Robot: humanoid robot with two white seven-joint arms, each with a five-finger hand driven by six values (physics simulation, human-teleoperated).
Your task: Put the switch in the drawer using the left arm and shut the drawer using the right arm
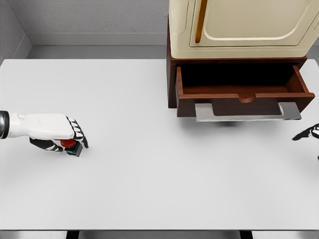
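While the drawer [242,85] stands pulled open beneath the cream cabinet [239,25], its dark inside bare to view and its grey handle [247,112] facing forward, the switch [72,146], red on top with a dark base, is seen far to the left on the white counter [149,179]. It is clasped by the curled fingers of the left robot hand [62,135]. Only the dark fingertips of the right robot hand [309,133] are shown at the right edge, below the drawer; its state cannot be told.

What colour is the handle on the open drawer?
Silvery grey metal, a flat bar handle across the dark reddish-brown drawer front; it shows clearly in the head view.
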